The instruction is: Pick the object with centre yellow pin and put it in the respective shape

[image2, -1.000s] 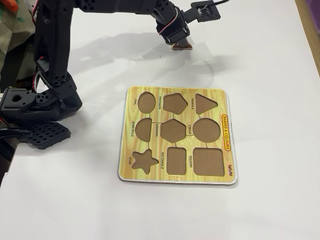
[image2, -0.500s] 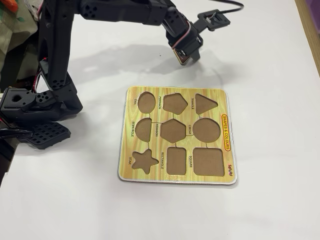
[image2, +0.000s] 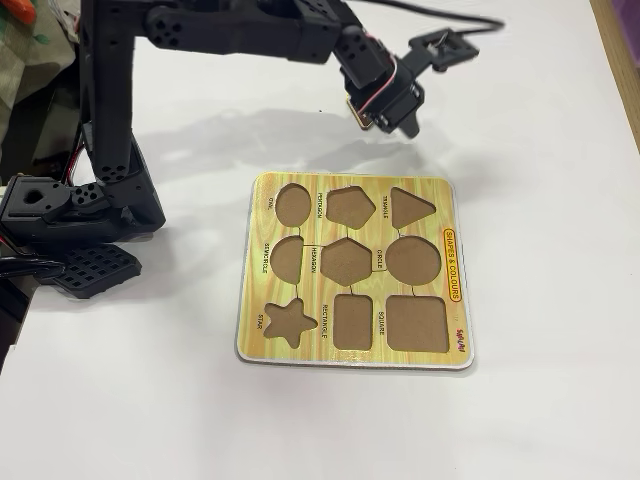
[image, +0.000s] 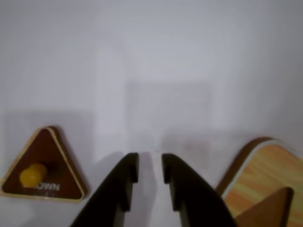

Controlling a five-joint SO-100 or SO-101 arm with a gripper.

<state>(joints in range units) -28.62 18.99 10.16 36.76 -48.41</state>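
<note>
Empty gripper [image: 150, 168], jaws narrowly parted, hanging right of the brown triangle piece [image: 45, 165] with its yellow pin [image: 33, 174], clear of the board [image2: 352, 270]; risks closing beside the pin, missing.

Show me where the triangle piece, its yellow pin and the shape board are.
triangle piece [image: 61, 163]: wrist view, brown face.
yellow pin [image: 32, 175]: wrist view, top of knob.
shape board [image2: 350, 355]: fixed view, yellow face near bottom edge.

The tabletop [image2: 560, 150] is viewed steeply from above; the wrist view looks closely past the claw [image: 150, 168]; the board [image2: 355, 275] is shared.
</note>
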